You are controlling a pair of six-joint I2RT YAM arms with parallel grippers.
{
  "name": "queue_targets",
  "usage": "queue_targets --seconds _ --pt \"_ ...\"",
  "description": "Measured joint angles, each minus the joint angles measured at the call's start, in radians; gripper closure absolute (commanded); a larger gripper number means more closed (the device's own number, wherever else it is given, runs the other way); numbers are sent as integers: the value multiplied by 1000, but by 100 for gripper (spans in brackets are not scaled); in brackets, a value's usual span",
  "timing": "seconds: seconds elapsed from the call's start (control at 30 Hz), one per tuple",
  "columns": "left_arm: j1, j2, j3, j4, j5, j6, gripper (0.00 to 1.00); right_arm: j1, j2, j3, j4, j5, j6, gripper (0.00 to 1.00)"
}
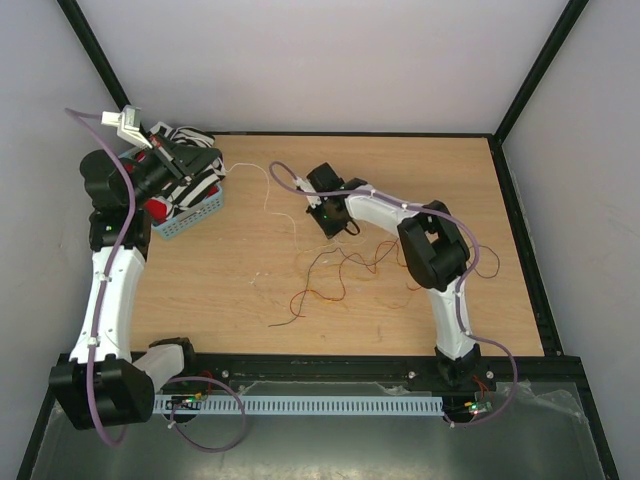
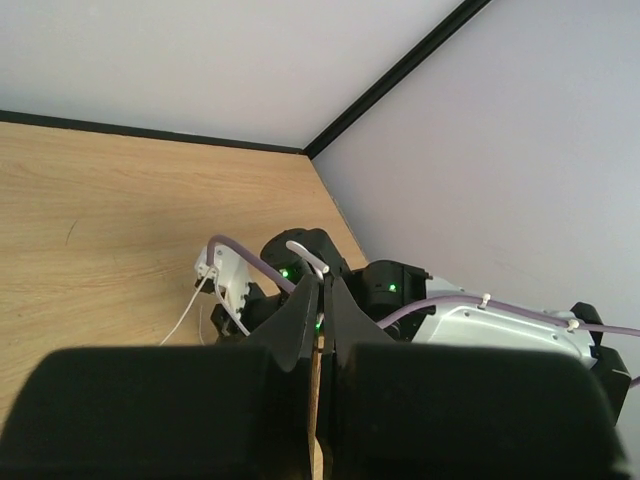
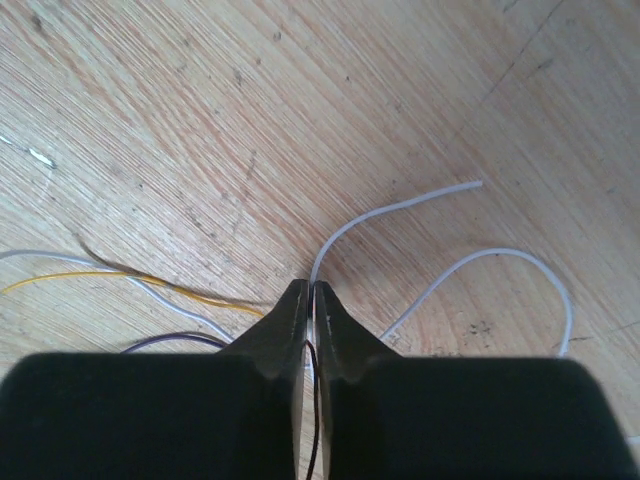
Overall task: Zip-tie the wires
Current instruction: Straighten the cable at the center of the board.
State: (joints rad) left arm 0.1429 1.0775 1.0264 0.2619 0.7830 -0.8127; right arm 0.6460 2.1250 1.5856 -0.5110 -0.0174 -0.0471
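Note:
The wires (image 1: 335, 272) lie tangled at mid-table: red, orange and dark strands, with a pale one (image 1: 268, 195) running toward the back left. My right gripper (image 1: 331, 222) is down on the table at their far end. In the right wrist view it (image 3: 311, 288) is shut on a pale wire (image 3: 400, 208) and a dark strand running between the fingers; a yellow wire (image 3: 130, 279) lies to the left. My left gripper (image 1: 212, 164) is raised over the basket and shut (image 2: 322, 286), with nothing seen in it. A short pale strip (image 1: 262, 277), possibly the zip tie, lies on the wood.
A blue basket (image 1: 196, 216) holding striped and red items stands at the back left under the left arm. Black frame rails border the wooden table (image 1: 420, 180). The right arm (image 2: 480, 325) crosses the lower right of the left wrist view.

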Motion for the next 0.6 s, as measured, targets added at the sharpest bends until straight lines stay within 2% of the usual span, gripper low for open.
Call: queue_targets --seconds 0.3,0.6 --pt "21 -12 -28 2 18 0 100 1 -17 150 -20 34 -6 90" --pt "38 -55 -165 -2 41 -3 100 0 -244 132 -11 87 -5 94"
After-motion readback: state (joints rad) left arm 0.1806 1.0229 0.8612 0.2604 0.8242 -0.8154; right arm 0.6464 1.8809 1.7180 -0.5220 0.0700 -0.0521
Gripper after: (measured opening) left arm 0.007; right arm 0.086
